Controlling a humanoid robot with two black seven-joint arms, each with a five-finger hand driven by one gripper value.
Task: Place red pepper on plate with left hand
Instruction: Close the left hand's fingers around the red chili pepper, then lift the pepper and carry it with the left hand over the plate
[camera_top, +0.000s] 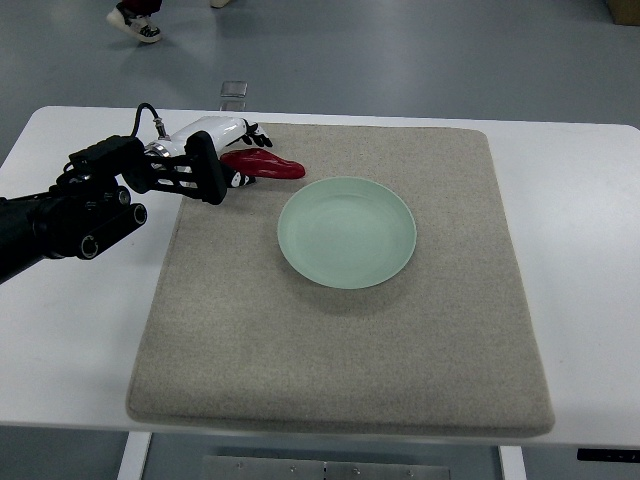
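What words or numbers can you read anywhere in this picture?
None. No readable text shows on the left hand, the red pepper, the plate, the mat or the table.

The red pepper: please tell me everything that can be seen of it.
The red pepper is long, glossy and deep red, tapering to a point that aims at the pale green plate without reaching it. It lies roughly level over the beige mat, near its far left corner. Its thicker end is between the left robot hand's open fingers; whether it touches the mat cannot be told.
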